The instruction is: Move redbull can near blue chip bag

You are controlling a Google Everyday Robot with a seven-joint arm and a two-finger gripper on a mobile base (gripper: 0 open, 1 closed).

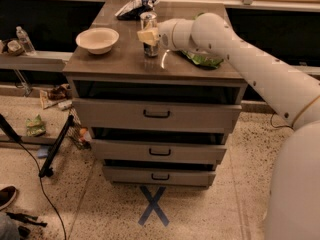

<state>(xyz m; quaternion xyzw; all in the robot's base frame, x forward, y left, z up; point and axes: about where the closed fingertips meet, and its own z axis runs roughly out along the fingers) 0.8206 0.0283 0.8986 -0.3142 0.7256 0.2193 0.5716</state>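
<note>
A big white robot arm (pixel 260 69) comes in from the right side and reaches over the top of a gray cabinet (pixel 120 64). The cabinet has three drawers (pixel 156 115) on its front, one under the other. On the floor in front of it there is a blue X (pixel 153 205) made of tape.

A green bag (pixel 202 59) lies on the right part of the cabinet top, partly under the arm. A white bowl (pixel 97 39) sits on the left part. The blue chip bag (pixel 135 6) lies at the back of the top, wrinkled and dark with some white on it.

The redbull can (pixel 148 20) stands upright near the middle of the top, between the bowl and the green bag. It is just in front of the blue chip bag.

The gripper (pixel 148 36) is right at the can, across its middle. I cannot tell if it is holding the can or only touching it.

A small water bottle (pixel 24 40) stands on a low shelf far to the left.
</note>
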